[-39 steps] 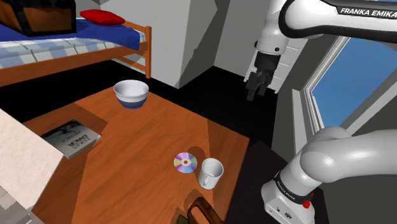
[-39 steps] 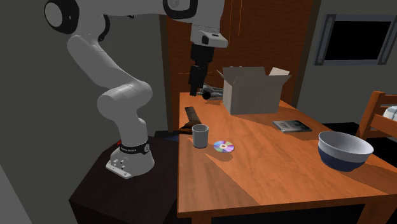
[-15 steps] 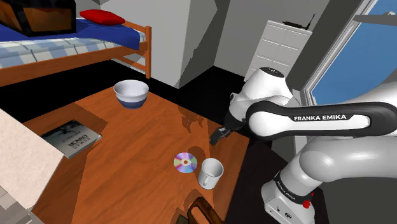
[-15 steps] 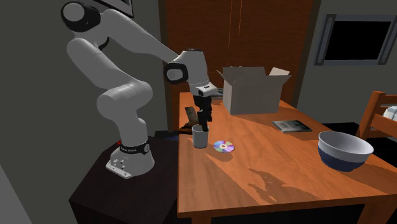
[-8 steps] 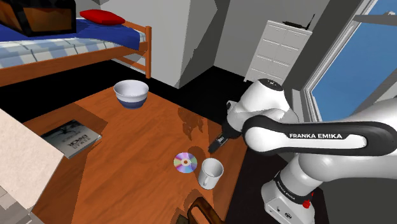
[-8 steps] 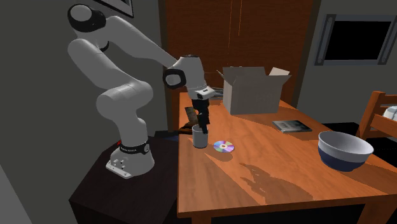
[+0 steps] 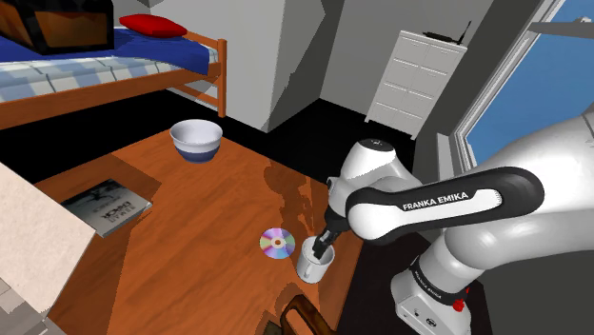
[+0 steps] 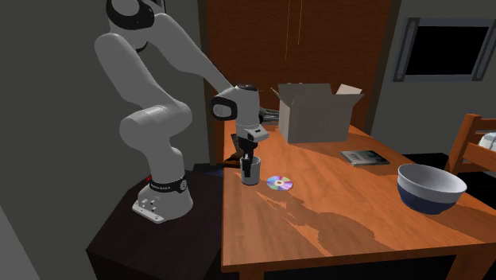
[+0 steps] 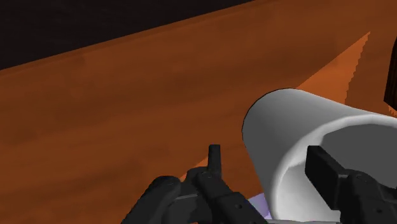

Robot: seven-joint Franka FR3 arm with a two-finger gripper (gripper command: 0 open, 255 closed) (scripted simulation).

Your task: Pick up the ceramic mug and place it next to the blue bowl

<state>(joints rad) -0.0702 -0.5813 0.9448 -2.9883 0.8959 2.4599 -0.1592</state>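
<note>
Mug, white and upright, has its rim wall between the spread fingers of the gripper: one finger inside, one outside, neither yet pinching it.

Shoulder high, exterior apparently side-on; both share table.

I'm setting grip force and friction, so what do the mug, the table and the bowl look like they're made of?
Mug: plain matte white with no gloss or pattern. The material is open; it could be ceramic.
Table: wood, orange-brown with faint grain streaks and a slight sheen.
Bowl: smooth white with a blue lower band, probably glazed ceramic, though the look doesn't settle it.
</note>
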